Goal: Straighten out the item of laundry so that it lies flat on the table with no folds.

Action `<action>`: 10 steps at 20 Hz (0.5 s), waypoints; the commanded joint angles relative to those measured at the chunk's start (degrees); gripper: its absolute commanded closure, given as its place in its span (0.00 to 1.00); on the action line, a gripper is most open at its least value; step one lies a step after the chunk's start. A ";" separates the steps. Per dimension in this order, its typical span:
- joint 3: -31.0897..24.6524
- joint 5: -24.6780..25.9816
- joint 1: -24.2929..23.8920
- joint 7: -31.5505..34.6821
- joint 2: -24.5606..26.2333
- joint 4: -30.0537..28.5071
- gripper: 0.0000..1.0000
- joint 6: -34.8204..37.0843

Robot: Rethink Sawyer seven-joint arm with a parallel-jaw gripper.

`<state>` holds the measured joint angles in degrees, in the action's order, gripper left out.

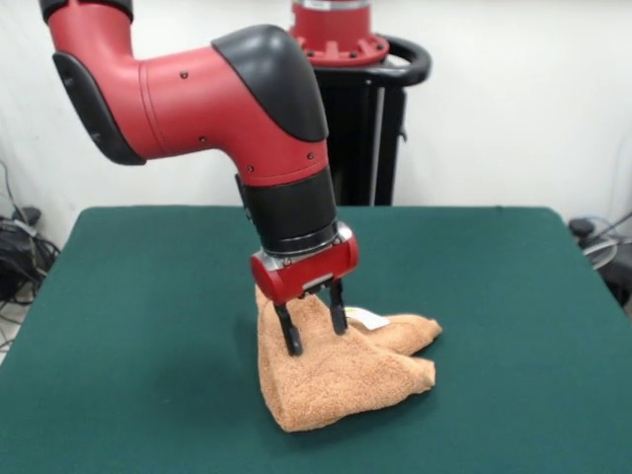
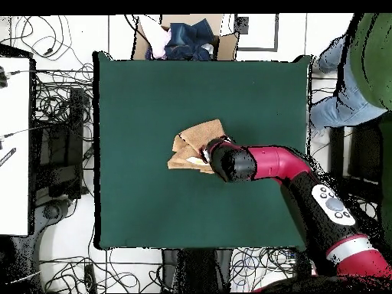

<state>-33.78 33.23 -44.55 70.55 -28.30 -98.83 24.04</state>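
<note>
Towel, light orange-tan terry cloth (image 1: 341, 380), sits near the middle of the large rectangular table with the dark green felt-like top (image 1: 128, 296), bunched into a peaked heap rather than lying flat. In the front view the heap rises to a point under the gripper and spreads into 2 rounded lobes on the side away from that peak, with a small white tag (image 1: 367, 318) showing at the top of the upper lobe. The red and black arm's gripper (image 1: 314, 330) stands tilted over the peak, its 2 black fingers (image 1: 289, 336) pressed against the cloth on either side of the raised fold, open and not gripping the towel. In the overhead view the towel (image 2: 195, 145) shows as an angular folded shape, partly hidden under the arm's wrist, and well clear of every table edge. A cardboard box of dark clothing (image 2: 184, 37) stands beyond one table edge, and a person's sleeve (image 2: 344, 76) shows at the corner.
</note>
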 commanded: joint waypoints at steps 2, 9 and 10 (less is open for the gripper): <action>5.67 1.20 4.17 12.37 -1.00 -6.22 0.00 -6.00; 6.51 -0.15 5.00 11.28 -0.23 -5.85 0.00 -7.07; 6.76 -0.40 5.18 11.46 -0.68 -6.19 0.00 -7.23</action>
<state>-31.08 33.19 -41.64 70.55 -29.29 -100.88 19.60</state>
